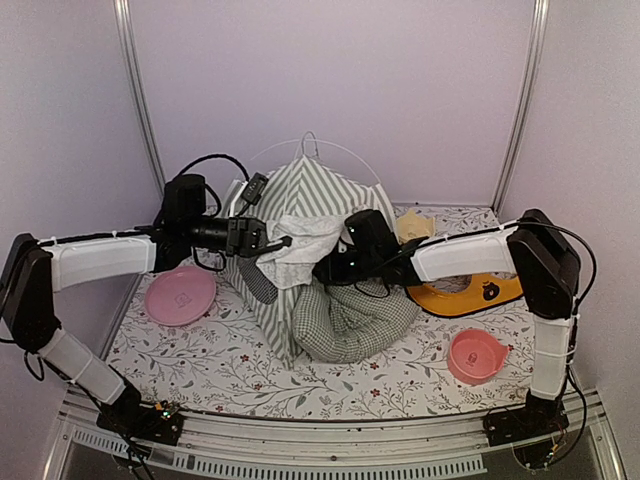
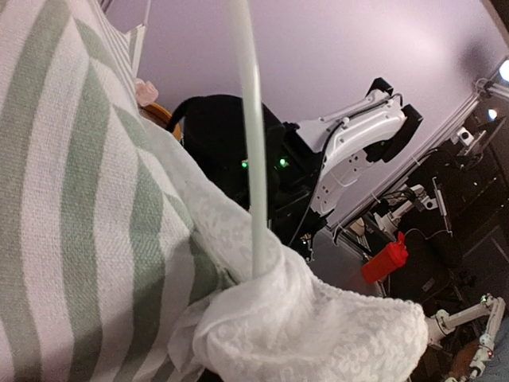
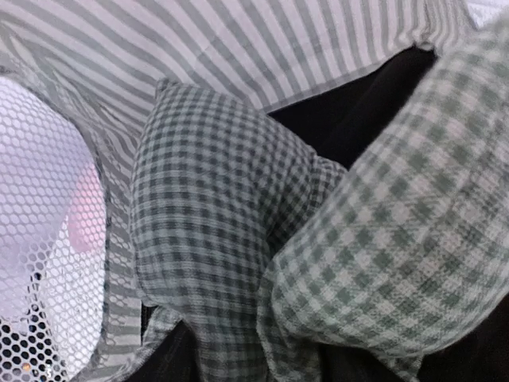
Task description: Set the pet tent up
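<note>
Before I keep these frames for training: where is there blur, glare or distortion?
Top external: soft even light, no hard shadows, pet tent readable though slightly grainy. Left wrist: striped fabric too close and soft, white pole clear, lamp glaring at the right edge. Right wrist: gingham cushion blurred on its near right fold, mesh curtain nearly washed out.

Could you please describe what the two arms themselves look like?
Both the left arm and the right arm have smooth white links between chunky black joints. Thin black cables run along them and loop loosely in places.
</note>
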`<state>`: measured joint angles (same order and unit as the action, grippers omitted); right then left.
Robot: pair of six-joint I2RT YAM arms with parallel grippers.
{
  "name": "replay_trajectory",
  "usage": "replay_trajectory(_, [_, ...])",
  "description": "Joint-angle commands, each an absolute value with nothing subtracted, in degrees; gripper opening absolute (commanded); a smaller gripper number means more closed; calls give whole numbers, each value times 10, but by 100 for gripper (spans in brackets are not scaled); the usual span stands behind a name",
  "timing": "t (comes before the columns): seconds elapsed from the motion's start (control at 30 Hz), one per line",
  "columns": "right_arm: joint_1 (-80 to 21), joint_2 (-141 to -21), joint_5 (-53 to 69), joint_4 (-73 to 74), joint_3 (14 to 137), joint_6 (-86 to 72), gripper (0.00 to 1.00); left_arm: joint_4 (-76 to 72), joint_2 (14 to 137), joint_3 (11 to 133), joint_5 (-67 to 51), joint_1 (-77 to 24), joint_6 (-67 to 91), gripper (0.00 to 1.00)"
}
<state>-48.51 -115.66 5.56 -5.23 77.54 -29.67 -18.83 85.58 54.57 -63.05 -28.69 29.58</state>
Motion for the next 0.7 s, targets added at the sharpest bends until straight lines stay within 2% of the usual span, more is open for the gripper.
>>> replay_trajectory(0.0, [-522,-1123,-37,-183,702,-275,62,-154,837,530,-543,-279,328,0])
replay_trajectory(0.27, [-539,-1055,-64,-291,592,-267,77,-139,801,500,-423,-266,372,0])
replay_trajectory(0.4, [-542,-1032,-52,-341,556,-256,80,-111,790,499,-388,-265,377,0])
replay_trajectory(0.53, [-542,-1008,-47,-345,542,-249,85,-93,787,501,-384,-265,370,0])
replay_trajectory(0.67, [-539,-980,-70,-288,551,-239,92,-82,787,503,-395,-265,359,0])
